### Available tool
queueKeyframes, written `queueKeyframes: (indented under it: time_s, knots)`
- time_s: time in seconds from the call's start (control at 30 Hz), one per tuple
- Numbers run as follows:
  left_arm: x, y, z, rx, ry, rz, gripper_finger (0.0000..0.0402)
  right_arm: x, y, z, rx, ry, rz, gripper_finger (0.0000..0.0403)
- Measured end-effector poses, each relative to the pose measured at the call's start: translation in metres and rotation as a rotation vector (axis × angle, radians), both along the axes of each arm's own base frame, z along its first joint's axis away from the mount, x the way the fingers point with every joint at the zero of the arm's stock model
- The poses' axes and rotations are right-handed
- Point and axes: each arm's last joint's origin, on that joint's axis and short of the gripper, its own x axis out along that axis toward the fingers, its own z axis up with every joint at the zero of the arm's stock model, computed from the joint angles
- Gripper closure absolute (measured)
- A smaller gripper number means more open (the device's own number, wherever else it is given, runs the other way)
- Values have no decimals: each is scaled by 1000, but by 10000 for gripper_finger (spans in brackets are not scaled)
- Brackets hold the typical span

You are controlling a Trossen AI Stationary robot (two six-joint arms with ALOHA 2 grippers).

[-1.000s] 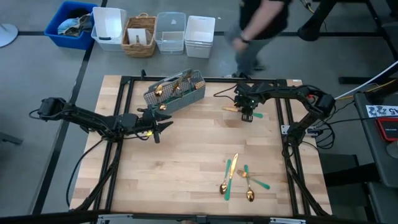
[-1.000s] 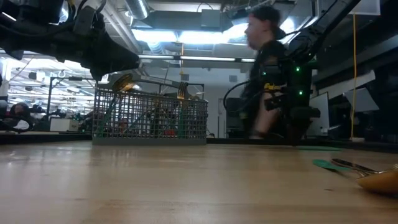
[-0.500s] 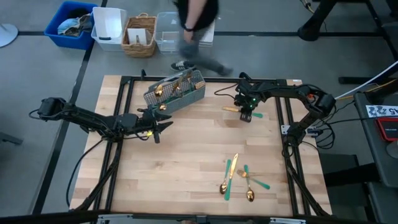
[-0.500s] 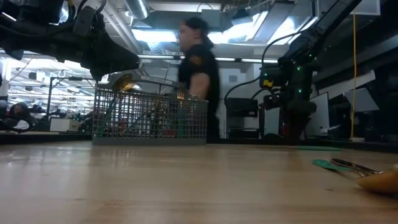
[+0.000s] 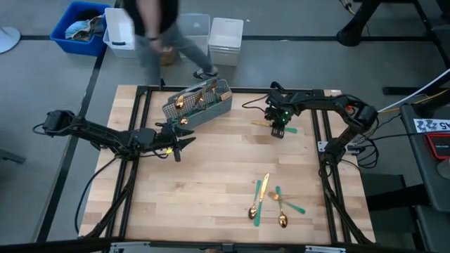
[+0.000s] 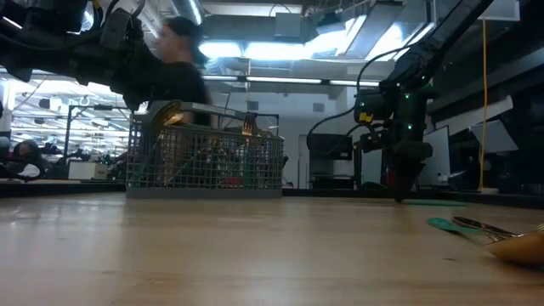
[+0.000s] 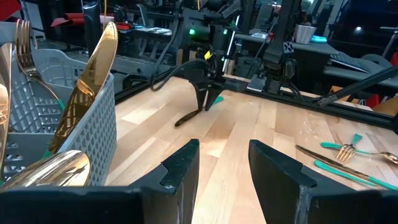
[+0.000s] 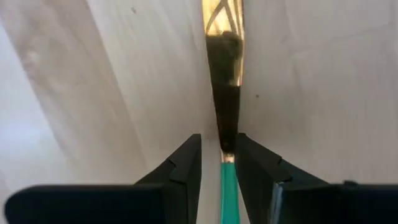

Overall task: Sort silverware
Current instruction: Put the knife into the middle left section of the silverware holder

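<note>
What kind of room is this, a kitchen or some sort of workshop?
Most likely a robotics lab or workshop, not a kitchen: a pale wooden table in a black metal frame carries two dark robot arms, and plastic storage bins sit on a grey floor, with monitors and cables beyond.

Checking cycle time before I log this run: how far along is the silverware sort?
Done: several gold-headed pieces stand in the grey mesh caddy. In hand: the right gripper is down at the table's far side, fingers straddling a knife that lies flat, not lifted. The left gripper waits open beside the caddy. Left: that knife plus a cluster of loose silverware near the front edge.
</note>
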Motion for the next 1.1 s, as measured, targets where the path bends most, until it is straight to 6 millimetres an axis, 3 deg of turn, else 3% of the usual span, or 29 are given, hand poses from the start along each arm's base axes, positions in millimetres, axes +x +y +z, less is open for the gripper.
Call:
queueKeyframes:
  time_s: [0.23,0.43,0.57,0.83,1.1]
  knots:
    - [0,0,0,0,1,0,271,3,-2,-14,29,31,1,309]
    - [0,0,0,0,1,0,271,4,-1,-14,62,14,-18,344]
    - [0,0,0,0,1,0,271,11,8,-15,52,25,9,360]
    - [0,0,0,-15,-5,2,271,27,35,-16,-32,79,31,347]
    - [0,0,0,-24,-8,2,271,36,51,-16,-52,81,57,360]
